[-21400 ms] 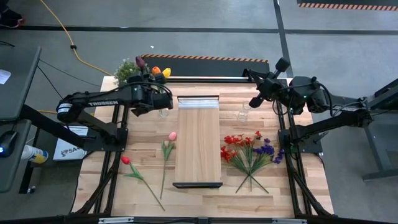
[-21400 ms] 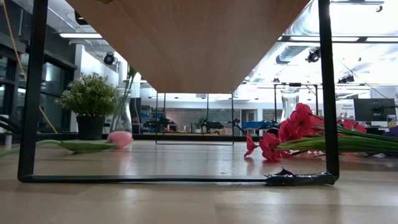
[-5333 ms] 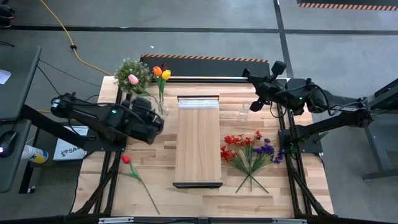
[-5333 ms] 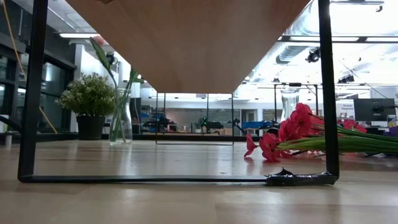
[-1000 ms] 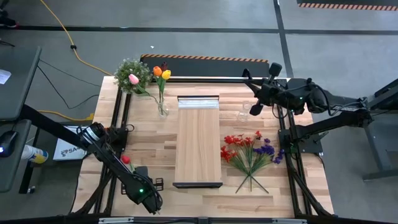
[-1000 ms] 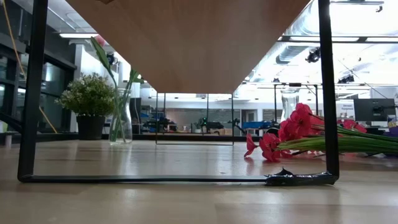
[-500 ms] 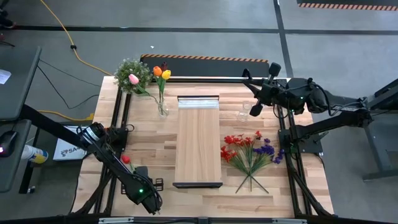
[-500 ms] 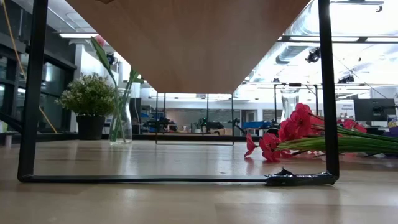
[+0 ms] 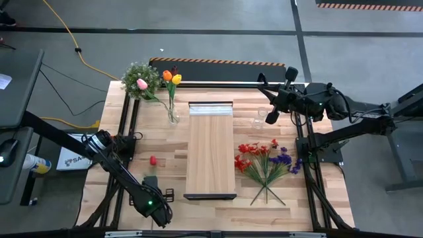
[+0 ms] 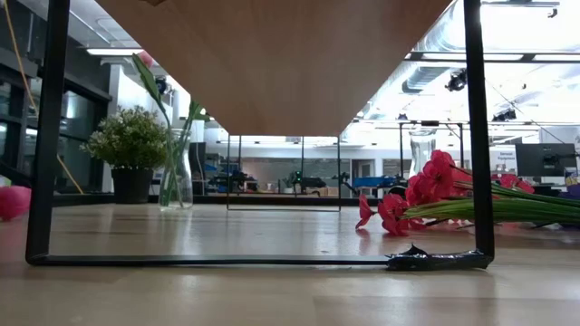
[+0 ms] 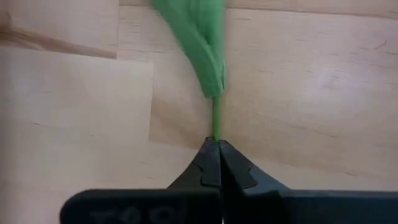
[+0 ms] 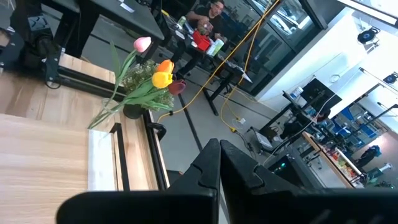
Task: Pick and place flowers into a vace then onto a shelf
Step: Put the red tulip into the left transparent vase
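A red tulip lies at the table's near left, its bloom also at the left edge of the low view. My left gripper stands over its stem, pointing down and shut on it. A glass vase at the far left holds pink, orange, yellow and dark red tulips. The shelf stands mid-table. Red and purple sprays lie on the table to its right. My right gripper hangs shut and empty, high over the far right. My left gripper pinches the tulip's thin green stem between its two fingers, just below the leaf. The fingers come from above, pointing down. The stem runs away from the fingertips close over the tabletop; whether the flower still rests on the wood I cannot tell.
A bushy potted plant stands at the far left corner beside the vase. A second, empty glass vase stands at the far right below my right gripper. The shelf's black frame spans the low view. Bare wood lies between the tulip and the shelf.
The red tulip has turned about: its bloom has swung toward the table's right and far side, closer to the shelf, and now shows at the left edge of the low view. The stem under my left gripper has stayed in place. My left arm has moved across and down to the tulip; my right arm has hardly moved.
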Robot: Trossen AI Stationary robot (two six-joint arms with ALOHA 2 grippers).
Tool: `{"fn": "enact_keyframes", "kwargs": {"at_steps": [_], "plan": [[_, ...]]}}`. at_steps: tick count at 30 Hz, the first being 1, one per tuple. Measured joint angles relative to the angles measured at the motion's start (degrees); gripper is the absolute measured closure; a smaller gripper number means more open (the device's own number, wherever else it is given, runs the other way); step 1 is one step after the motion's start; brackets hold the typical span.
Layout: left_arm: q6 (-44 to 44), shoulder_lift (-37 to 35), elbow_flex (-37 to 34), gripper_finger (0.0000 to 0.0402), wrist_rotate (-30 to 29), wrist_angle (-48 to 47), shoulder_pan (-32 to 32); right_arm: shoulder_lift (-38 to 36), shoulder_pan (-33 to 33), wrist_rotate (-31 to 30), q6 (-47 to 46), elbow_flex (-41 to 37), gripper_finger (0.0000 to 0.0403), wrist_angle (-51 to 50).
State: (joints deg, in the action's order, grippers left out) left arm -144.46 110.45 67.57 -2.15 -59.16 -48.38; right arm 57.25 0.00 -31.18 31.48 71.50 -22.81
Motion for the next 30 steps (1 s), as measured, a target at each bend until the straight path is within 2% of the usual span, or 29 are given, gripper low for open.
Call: {"fn": "enact_keyframes", "kwargs": {"at_steps": [5, 9, 16, 20, 30], "plan": [[-0.2, 0.0, 0.0, 0.0371, -0.4, 0.0, 0.0, 0.0, 0.0, 0.0, 0.0, 0.0, 0.0402, 0.0], [-0.2, 0.0, 0.0, 0.0381, -1.1, 0.0, 0.0, 0.0, 0.0, 0.0, 0.0, 0.0, 0.0402, 0.0], [-0.4, -0.9, -0.3, 0.0381, -5.6, -2.8, 0.3, 0.0, 0.0, -0.1, 0.0, 0.0, 0.0402, 0.0], [-0.4, -1.1, 1.3, 0.0381, -9.1, -9.2, 1.4, 0.0, 0.0, -0.1, 0.0, 0.0, 0.0402, 0.0], [-0.1, -1.5, 11.9, 0.0381, -10.3, -31.5, 2.8, 0.0, 0.0, -0.1, -0.2, 0.0, 0.0402, 0.8]]}}
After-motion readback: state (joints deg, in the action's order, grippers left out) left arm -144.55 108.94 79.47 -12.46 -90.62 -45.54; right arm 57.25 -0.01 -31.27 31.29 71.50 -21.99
